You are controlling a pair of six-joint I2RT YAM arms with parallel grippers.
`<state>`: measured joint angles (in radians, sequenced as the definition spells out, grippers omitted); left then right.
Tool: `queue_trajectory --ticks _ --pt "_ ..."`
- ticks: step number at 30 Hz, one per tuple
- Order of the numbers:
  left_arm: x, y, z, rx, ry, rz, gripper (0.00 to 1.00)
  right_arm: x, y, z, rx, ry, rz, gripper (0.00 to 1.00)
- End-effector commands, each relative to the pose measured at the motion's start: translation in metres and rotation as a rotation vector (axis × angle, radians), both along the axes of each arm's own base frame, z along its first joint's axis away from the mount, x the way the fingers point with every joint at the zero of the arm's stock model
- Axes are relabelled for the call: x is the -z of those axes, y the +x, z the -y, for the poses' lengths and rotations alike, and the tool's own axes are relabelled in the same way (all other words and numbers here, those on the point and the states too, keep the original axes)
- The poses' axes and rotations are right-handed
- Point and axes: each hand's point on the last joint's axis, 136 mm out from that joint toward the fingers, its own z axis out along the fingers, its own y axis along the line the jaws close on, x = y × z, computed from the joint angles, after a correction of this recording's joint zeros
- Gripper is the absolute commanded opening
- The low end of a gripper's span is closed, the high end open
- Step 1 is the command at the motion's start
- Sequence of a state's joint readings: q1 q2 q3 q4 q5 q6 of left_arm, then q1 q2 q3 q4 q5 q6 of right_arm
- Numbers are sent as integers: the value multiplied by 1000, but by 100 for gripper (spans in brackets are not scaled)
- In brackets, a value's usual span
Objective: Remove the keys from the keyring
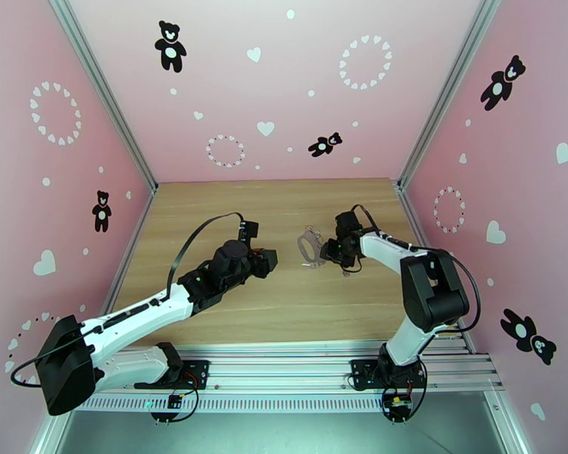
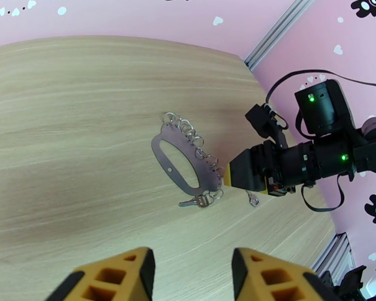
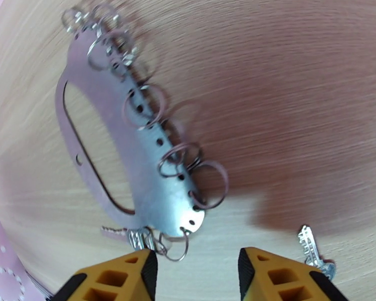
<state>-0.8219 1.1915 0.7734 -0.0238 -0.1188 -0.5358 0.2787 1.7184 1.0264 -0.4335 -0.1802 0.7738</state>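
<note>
Your left gripper point(image 2: 193, 277), right gripper point(image 3: 198, 277) agape, empty. Flat grey metal keyring point(image 3: 138, 166) carries one small silver key point(image 2: 189, 202); second key point(image 3: 315, 251) loose.

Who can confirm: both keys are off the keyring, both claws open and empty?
Wrong on the keys. The right wrist view shows one loose key on the table; the other key is still on a ring at the keyring's end. The left claw and right claw are open and empty.
</note>
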Motion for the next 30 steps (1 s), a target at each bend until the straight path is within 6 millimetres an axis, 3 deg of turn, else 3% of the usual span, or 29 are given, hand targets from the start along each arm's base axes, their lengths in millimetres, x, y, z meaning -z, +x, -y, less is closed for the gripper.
queue_trajectory --ticks 1,23,30 --pt "1 2 -15 -44 22 2 49 6 0 -3 125 -6 -4 44" --pt "2 -1 -30 -66 27 3 53 30 -8 -17 258 16 -78 27" --pt "1 -3 -33 -70 29 5 54 32 -6 -18 268 8 -77 15"
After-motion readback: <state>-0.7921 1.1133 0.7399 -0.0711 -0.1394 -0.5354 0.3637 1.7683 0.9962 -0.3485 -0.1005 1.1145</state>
